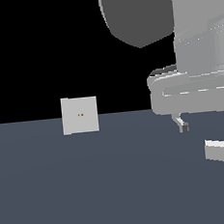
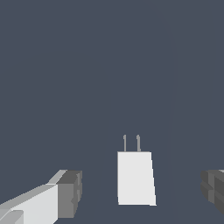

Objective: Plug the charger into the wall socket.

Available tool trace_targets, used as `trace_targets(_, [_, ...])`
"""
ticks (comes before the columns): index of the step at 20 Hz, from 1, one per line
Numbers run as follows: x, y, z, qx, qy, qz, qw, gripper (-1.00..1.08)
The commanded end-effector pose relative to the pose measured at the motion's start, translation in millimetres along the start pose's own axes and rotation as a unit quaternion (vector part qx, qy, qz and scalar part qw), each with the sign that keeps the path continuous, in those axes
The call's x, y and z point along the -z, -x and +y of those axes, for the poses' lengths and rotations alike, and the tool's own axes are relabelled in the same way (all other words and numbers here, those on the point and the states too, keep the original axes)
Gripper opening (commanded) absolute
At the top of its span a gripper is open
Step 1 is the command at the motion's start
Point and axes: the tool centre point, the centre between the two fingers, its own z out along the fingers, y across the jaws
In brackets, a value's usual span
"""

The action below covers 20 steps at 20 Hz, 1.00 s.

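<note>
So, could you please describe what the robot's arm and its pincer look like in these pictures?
The arm is pale grey-white with smooth, rounded casings and a darker grey, shaded curved shell higher up. The pincer has light grey, boxy fingers ending in darker grey, ridged pads. No cables or markings are visible.

Wall socket (image 1: 80,115) stands upright on the bench (image 1: 116,191) at the exterior view's left — charger (image 1: 216,151) lies well apart at its right, below the end effector (image 1: 183,126).
</note>
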Motion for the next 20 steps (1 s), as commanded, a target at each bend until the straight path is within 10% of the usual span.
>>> trace_targets(1, [-9, 4, 0, 0.000, 0.000, 0.000, 1.0000, 1.00])
trace_targets(12, [-39, 13, 0, -0.001, 0.000, 0.000, 1.0000, 1.00])
trace_targets(13, [-39, 13, 0, -0.001, 0.000, 0.000, 1.0000, -1.00])
trace_targets(20, [-39, 13, 0, -0.001, 0.000, 0.000, 1.0000, -1.00])
